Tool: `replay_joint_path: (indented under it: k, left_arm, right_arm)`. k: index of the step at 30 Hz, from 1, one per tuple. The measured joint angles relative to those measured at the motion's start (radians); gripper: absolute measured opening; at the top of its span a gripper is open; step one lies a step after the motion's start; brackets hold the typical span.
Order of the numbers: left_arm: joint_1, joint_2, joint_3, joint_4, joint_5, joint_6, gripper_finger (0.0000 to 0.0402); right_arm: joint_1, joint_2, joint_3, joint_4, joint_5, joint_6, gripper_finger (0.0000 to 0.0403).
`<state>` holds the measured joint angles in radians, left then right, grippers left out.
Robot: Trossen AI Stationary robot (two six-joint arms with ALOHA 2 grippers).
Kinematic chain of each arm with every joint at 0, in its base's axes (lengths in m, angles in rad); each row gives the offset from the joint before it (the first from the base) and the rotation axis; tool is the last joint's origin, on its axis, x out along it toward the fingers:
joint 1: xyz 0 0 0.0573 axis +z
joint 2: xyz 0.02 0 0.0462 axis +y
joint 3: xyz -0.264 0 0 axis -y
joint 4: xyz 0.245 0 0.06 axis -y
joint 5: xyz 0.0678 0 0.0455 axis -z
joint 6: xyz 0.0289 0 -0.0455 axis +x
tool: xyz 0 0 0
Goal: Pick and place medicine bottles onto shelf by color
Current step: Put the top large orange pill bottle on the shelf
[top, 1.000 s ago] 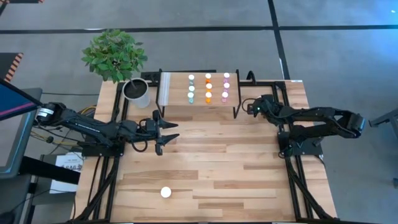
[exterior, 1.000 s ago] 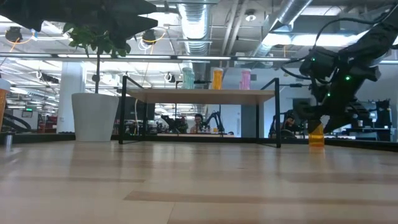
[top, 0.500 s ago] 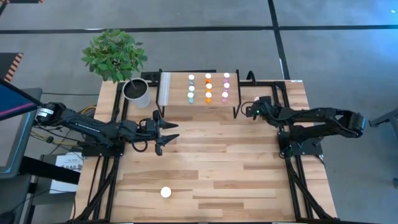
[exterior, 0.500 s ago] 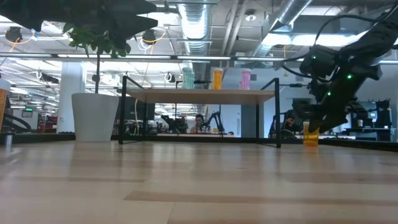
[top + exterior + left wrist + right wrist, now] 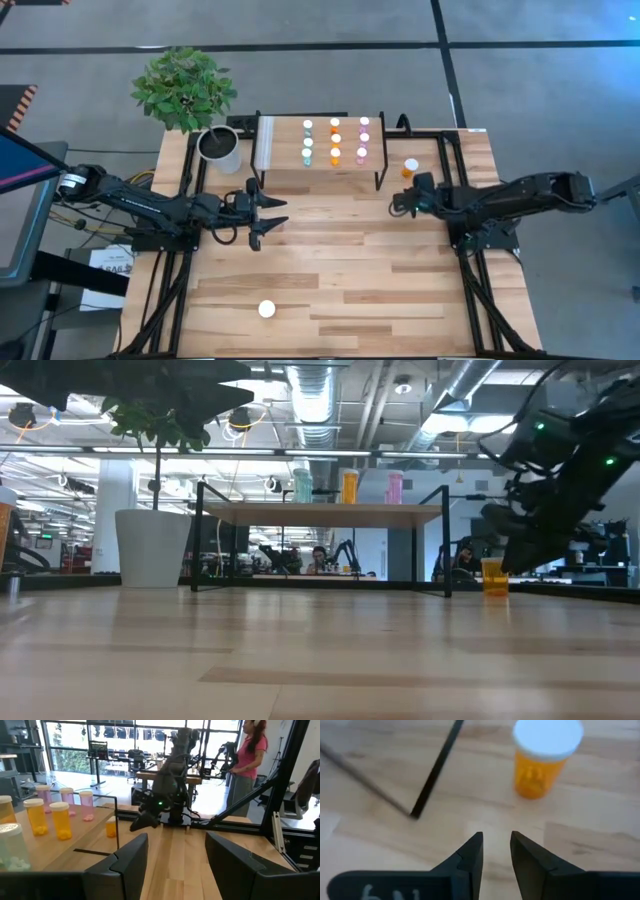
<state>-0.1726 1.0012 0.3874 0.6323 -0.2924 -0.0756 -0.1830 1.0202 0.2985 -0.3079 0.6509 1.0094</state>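
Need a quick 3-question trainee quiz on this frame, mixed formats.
1. True or false: the orange bottle right of the shelf is held in the right claw.
2. How many bottles stand on the shelf? A) six B) nine C) twelve
3. Fill in: a lone white-capped bottle stands near the table's front edge, and the left claw hovers over the table with its fingers ____.

Key:
1. False. The bottle stands free on the table, apart from the claw, whose fingers have nothing between them.
2. B, in three rows by colour.
3. open
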Motion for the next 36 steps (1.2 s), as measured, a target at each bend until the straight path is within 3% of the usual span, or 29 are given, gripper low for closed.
replay_joint_path:
  k: [5, 10, 19, 28, 31, 36]
  left_arm:
    - [0.0, 0.0, 0.0, 0.0, 0.001, -0.011, 0.0187]
    - [0.0, 0.0, 0.0, 0.0, 0.001, -0.015, 0.0187]
    - [0.0, 0.0, 0.0, 0.001, 0.002, -0.018, 0.0187]
    - [0.0, 0.0, 0.0, 0.0, 0.004, -0.016, 0.0187]
    - [-0.001, 0.0, 0.0, -0.005, 0.025, -0.016, 0.0187]
    - [-0.001, 0.0, 0.0, -0.005, 0.027, -0.016, 0.0187]
  right_arm:
    - [0.086, -0.007, 0.0, -0.014, 0.032, -0.057, 0.0123]
    - [0.074, -0.005, 0.0, -0.067, 0.094, -0.069, 0.0151]
    - [-0.066, 0.018, 0.0, 0.004, 0.11, -0.168, 0.0282]
    - [-0.204, 0.144, 0.0, 0.191, 0.084, -0.278, 0.0389]
    - [-0.267, 0.202, 0.0, 0.258, 0.053, -0.278, 0.0397]
    - [-0.351, 0.318, 0.0, 0.419, -0.011, -0.346, 0.0375]
